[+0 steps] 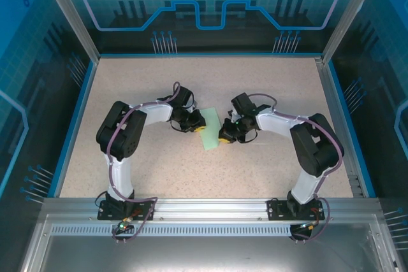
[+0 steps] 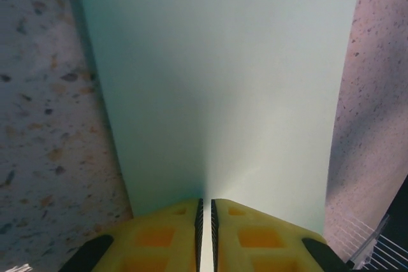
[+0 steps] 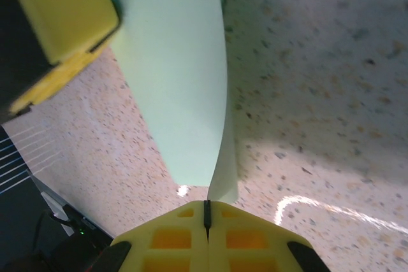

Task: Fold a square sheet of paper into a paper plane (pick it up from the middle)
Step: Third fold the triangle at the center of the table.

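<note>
The square sheet of paper is pale mint green and lies between my two grippers at the table's middle, looking like a narrow strip from above. My left gripper is slightly open at its left edge. In the left wrist view the sheet spreads away from the yellow jaws of the left gripper, gently creased down its centre. My right gripper is shut on the opposite edge. In the right wrist view the sheet curls upward from the right gripper, and the left gripper's yellow finger shows at top left.
The speckled beige table has a blue border and clear walls on three sides. An aluminium rail carrying both arm bases runs along the near edge. Both arms bend inward toward the middle.
</note>
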